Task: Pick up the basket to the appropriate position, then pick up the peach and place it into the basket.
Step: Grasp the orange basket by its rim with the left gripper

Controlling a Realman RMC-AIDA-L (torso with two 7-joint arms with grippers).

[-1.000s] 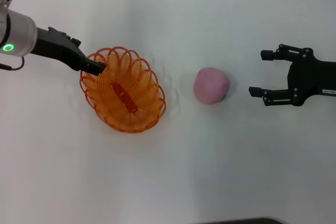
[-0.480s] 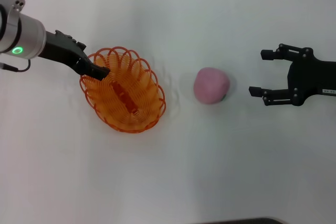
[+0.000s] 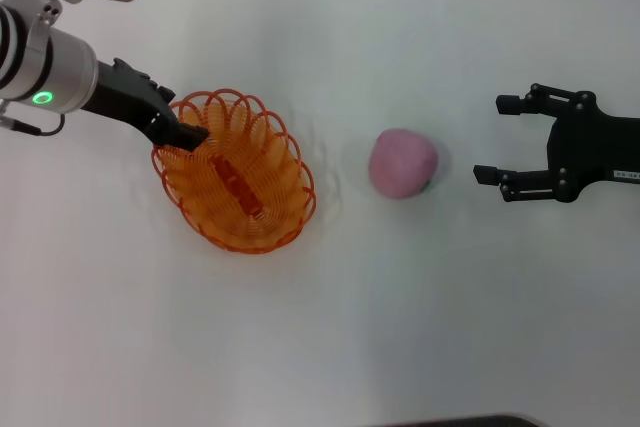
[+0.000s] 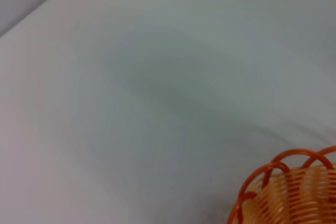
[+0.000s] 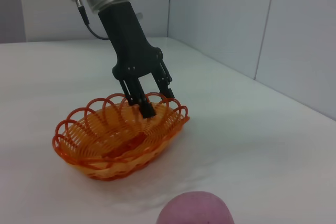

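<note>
Left gripper (image 3: pixel 192 134) sat at the basket's (image 3: pixel 235 172) far-left rim when you paused; from the right wrist view one finger (image 5: pixel 145 106) reached down inside the looped rim and the other stood just outside it, so the jaws straddled the wire edge, though you could not tell whether they were pinched tight on it. That basket rested flat on the white table (image 3: pixel 330 327), its solid orange bar (image 3: pixel 240 187) showing along the base. Your peach (image 3: pixel 402 162) lay on the table to the basket's right, apart from it, between basket and right gripper (image 3: pixel 497 139). Right gripper hung near the peach, not touching, fingers spread wide.
</note>
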